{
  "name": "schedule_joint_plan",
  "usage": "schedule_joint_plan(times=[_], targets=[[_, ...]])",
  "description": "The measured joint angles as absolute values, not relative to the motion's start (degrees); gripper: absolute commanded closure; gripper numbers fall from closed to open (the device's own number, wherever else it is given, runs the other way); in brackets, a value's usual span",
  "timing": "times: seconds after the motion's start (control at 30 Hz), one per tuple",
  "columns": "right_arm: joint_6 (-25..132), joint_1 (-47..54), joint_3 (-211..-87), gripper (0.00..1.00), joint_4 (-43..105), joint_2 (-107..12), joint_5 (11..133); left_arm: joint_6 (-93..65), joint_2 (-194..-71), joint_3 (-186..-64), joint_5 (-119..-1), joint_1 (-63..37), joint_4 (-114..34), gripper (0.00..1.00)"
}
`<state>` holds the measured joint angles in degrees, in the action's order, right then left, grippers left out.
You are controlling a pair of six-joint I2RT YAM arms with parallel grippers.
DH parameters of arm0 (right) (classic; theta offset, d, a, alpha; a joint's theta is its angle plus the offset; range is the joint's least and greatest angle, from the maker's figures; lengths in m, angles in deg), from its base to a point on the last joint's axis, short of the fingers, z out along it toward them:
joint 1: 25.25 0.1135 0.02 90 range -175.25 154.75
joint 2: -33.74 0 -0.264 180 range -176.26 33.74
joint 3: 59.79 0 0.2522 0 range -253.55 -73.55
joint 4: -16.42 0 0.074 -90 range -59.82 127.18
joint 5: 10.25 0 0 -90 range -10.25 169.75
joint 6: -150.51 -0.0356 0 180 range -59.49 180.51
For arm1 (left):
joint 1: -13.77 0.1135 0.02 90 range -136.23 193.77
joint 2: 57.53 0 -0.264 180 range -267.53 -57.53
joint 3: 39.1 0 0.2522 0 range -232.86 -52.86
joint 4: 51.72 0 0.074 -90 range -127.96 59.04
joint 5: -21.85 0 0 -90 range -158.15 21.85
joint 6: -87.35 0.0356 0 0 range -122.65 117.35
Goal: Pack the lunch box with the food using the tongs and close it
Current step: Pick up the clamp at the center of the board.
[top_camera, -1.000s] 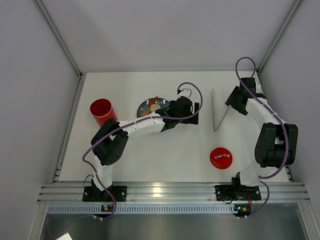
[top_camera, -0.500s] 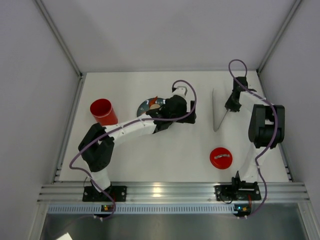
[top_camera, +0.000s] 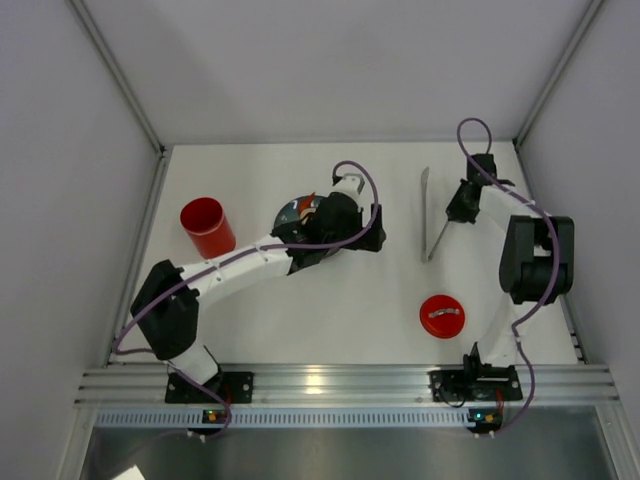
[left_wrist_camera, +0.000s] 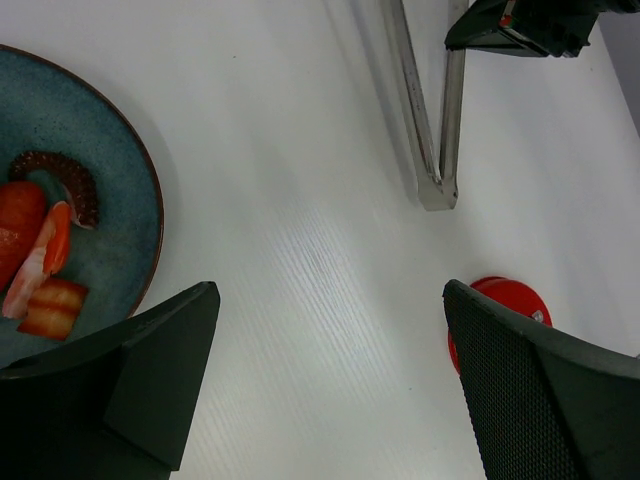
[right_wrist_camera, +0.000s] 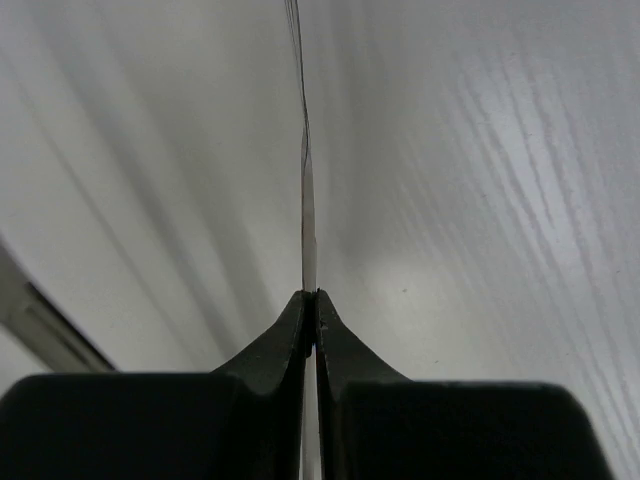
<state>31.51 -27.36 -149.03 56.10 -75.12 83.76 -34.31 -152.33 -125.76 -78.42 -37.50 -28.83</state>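
The silver tongs (top_camera: 426,215) lie in a narrow V on the table at right, seen as well in the left wrist view as tongs (left_wrist_camera: 424,140). My right gripper (top_camera: 456,214) is shut on one arm of them; in its own view the thin metal edge of the tongs (right_wrist_camera: 306,200) runs out from between the right gripper (right_wrist_camera: 313,300) jaws. The red lunch box (top_camera: 205,226) stands at left. The food (left_wrist_camera: 45,262) lies on the blue-grey plate (left_wrist_camera: 130,200). My left gripper (left_wrist_camera: 330,340) hovers open and holds nothing, just right of the plate (top_camera: 292,211).
The flat red lid (top_camera: 441,316) with its grey strip lies near the front right, and shows as the lid (left_wrist_camera: 497,297) beside my left gripper's right finger. White walls enclose the table on three sides.
My right gripper has closed on the tongs' arm. The left arm has risen, its elbow swinging left, and its gripper has shifted a little left over the plate's edge.
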Motion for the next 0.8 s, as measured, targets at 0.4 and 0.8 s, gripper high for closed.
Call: schedule_joint_plan(times=[0.4,0.8], targets=[[28.7,-21.2,-139.0,1.0,48.6,-46.7,59.3,-36.6,-132.2,-113.3,-57.7,-27.9,-34.3,0.01],[13.5,-17.2,-127.7,1.0,32.0,-37.0,39.5,-40.8,-131.8,-105.9,-37.7,-26.8,-51.2,0.01]])
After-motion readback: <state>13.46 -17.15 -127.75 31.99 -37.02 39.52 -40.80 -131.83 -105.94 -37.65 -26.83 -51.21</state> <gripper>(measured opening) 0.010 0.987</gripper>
